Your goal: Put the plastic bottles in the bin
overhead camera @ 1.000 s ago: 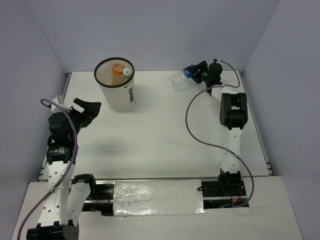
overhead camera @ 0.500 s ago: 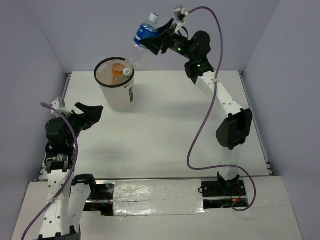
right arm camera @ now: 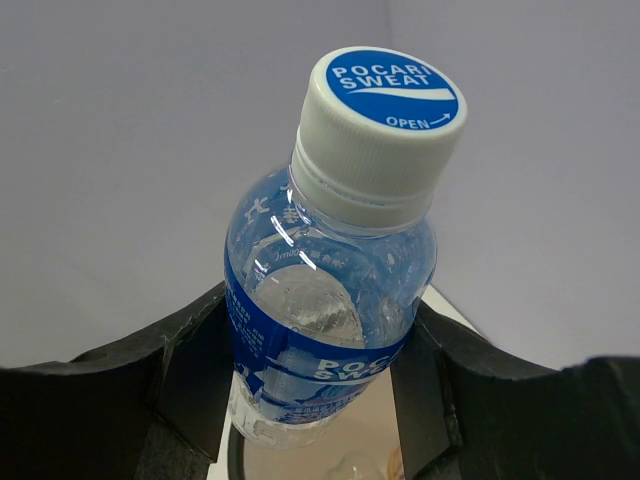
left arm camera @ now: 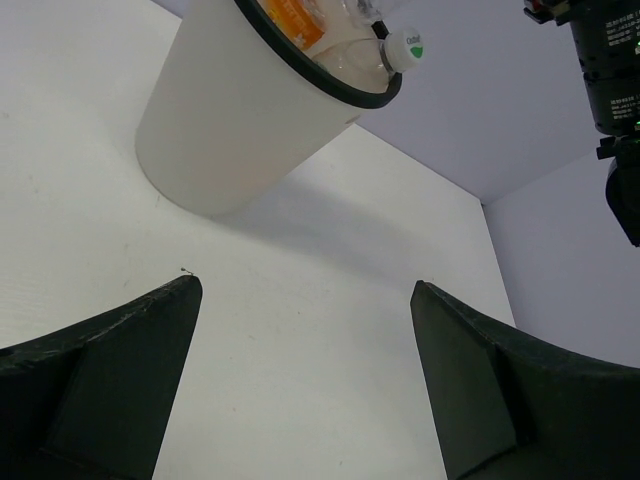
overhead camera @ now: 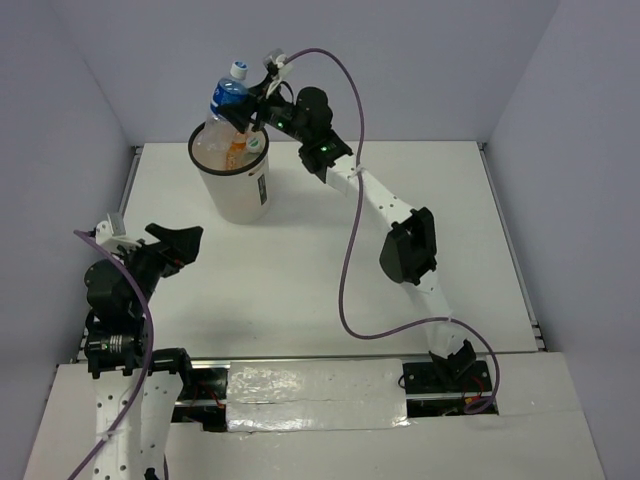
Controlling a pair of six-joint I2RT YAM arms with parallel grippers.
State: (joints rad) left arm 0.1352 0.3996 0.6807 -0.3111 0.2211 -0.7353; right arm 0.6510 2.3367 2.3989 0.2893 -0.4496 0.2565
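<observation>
The white bin (overhead camera: 236,192) with a black rim stands at the table's back left. My right gripper (overhead camera: 246,112) is shut on a clear plastic bottle (overhead camera: 227,102) with a blue label and white cap, held upright, its base just over the bin's mouth. In the right wrist view the bottle (right arm camera: 322,292) sits between my two fingers, with the right gripper (right arm camera: 315,345) above the bin's rim (right arm camera: 231,457). An orange bottle (overhead camera: 235,150) and a green-capped bottle (overhead camera: 256,143) lie inside the bin. My left gripper (overhead camera: 182,240) stands open in front of the bin (left arm camera: 230,130), holding nothing.
White walls close in the table at the back and both sides. The right arm (overhead camera: 405,245) stretches diagonally across the table's middle towards the bin. In the left wrist view the left gripper (left arm camera: 305,290) faces bare tabletop, with the green cap (left arm camera: 403,48) at the rim.
My right arm has lifted the blue-labelled bottle from the table's back right and swung it left to above the bin. The left arm has drawn back slightly.
</observation>
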